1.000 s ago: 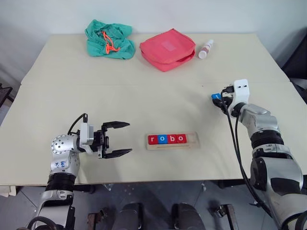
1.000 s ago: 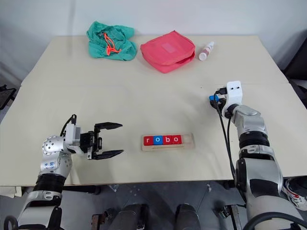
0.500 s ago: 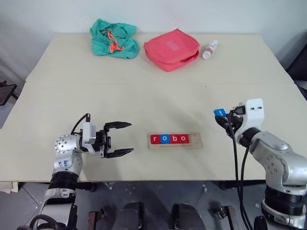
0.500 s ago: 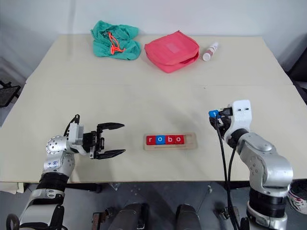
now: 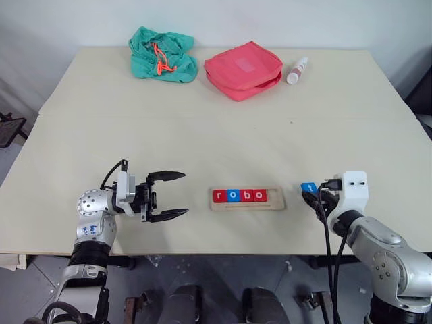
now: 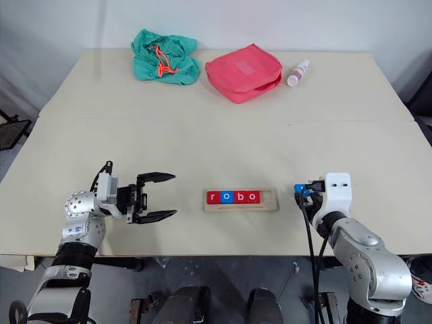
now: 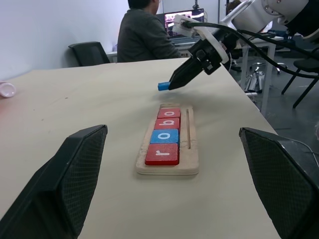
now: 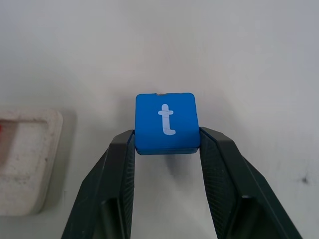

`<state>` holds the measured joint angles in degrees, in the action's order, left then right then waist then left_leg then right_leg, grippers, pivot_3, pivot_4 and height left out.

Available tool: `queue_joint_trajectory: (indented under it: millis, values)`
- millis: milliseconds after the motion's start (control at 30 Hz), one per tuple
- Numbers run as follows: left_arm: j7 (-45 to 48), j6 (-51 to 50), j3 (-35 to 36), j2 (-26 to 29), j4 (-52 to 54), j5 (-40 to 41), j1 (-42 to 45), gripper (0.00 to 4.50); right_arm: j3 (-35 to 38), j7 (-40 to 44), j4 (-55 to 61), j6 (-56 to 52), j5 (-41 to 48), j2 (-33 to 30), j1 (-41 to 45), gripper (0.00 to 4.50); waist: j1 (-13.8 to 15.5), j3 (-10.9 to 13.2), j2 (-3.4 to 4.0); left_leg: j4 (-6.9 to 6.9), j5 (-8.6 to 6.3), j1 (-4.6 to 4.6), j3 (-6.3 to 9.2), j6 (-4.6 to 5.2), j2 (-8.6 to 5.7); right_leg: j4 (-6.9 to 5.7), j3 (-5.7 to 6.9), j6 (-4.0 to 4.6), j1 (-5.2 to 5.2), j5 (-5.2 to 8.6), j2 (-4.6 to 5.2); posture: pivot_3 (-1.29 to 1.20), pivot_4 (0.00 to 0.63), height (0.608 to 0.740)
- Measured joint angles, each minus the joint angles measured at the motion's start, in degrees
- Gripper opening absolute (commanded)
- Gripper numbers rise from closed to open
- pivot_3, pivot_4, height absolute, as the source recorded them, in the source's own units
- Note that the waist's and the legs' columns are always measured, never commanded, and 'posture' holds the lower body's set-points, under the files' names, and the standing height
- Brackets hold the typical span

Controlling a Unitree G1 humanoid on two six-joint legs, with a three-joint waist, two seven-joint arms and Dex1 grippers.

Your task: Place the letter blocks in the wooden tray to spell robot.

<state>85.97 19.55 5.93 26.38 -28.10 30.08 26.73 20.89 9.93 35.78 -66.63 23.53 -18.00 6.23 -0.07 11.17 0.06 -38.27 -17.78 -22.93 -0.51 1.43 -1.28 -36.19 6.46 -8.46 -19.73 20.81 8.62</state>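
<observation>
Table (image 5: 216, 135): wooden tray (image 5: 247, 203) reads r-o-b-o, end slot empty; right gripper (image 8: 167, 137) jaws clamp the blue t block (image 8: 167, 122) beside it, left gripper (image 5: 169, 196) jaws open, idle.

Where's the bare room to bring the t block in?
Free: the wooden tray end right of the "robo" blocks, and bare table between tray and right end effector. Crowded: far edge, with green cloth, red pouch, bottle.

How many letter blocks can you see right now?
5. Four lie side by side in the tray, reading r, o, b, o. The fifth, a blue t, is pinched in the right gripper, off the tray's end.
</observation>
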Motion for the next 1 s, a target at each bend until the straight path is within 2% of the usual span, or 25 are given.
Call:
queue_joint_trajectory:
  millis: [167, 300, 367, 467, 667, 767, 867, 1000]
  values:
    - [0.00, 0.00, 0.00, 0.07, 0.01, 0.00, 0.00, 4.50, -0.03, -0.10, 0.00, 1.50, 0.01, 0.68, -0.90, 3.23, -0.06, 0.00, 0.00, 0.01, 0.00, 0.03, -0.02, 0.00, 0.01, -0.02, -0.01, 0.00, -0.01, 0.00, -0.01, 0.00, 0.150, 0.740]
    - [0.00, 0.00, 0.01, 0.08, 0.02, 0.00, 0.00, 4.50, 0.11, 0.22, 0.01, 3.01, 0.22, 0.61, -1.74, 4.46, 0.00, 0.00, 0.00, 0.00, 0.00, 0.03, -0.01, 0.00, 0.00, -0.02, -0.02, 0.00, 0.01, 0.00, 0.00, 0.00, 0.150, 0.740]
    - [-0.01, 0.00, 0.00, 0.08, 0.06, 0.00, -0.01, 4.50, 0.18, 1.91, -0.01, 3.76, 0.95, -0.38, -2.74, 4.46, -0.01, 0.00, 0.00, 0.00, 0.00, 0.02, -0.01, 0.00, 0.00, -0.04, -0.02, 0.00, 0.00, 0.00, 0.00, 0.00, 0.150, 0.740]
    - [-0.01, 0.01, 0.07, 0.18, 0.09, 0.00, -0.04, 4.50, 0.60, 7.06, 0.00, 4.99, 2.76, -6.12, -3.97, 4.46, 0.00, -0.01, -0.02, 0.00, 0.00, 0.05, -0.04, 0.01, -0.01, -0.01, -0.07, 0.00, 0.03, 0.00, 0.00, 0.00, 0.150, 0.740]
    - [-0.01, 0.18, 0.10, 0.20, 0.12, 0.00, -0.12, 4.50, -2.57, 25.40, -6.35, 19.30, 1.06, -25.38, -5.73, 4.46, 0.03, -0.03, -0.05, 0.01, 0.00, 0.15, -0.12, 0.03, 0.02, 0.15, -0.06, 0.00, 0.18, 0.00, -0.02, 0.00, 0.150, 0.740]
    - [-0.02, 0.53, 0.11, 0.16, 0.18, 0.00, -0.13, 4.50, -6.65, 33.57, -12.34, 27.72, -1.49, -31.35, -5.67, 4.46, 0.04, -0.03, -0.05, 0.02, 0.00, 0.17, -0.15, 0.03, 0.01, 0.17, -0.05, 0.00, 0.21, 0.00, -0.01, 0.00, 0.150, 0.740]
    - [-0.03, 0.83, 0.32, -0.01, 0.29, 0.00, -0.30, 4.50, -13.31, 42.20, -23.11, 38.08, -5.95, -36.18, -0.17, 4.46, -0.06, -0.03, -0.06, -0.02, 0.01, 0.18, -0.26, 0.05, 0.02, 0.22, -0.05, 0.00, 0.23, 0.00, 0.02, 0.00, 0.150, 0.740]
    - [-0.06, 1.16, 0.34, -0.19, 0.61, -0.01, -0.66, 4.50, -21.11, 50.36, -37.99, 49.82, -12.49, -38.12, 11.66, 4.46, -0.24, -0.03, -0.05, -0.02, 0.02, 0.19, -0.28, 0.05, 0.07, 0.22, -0.01, 0.00, 0.21, 0.00, 0.01, 0.00, 0.150, 0.740]
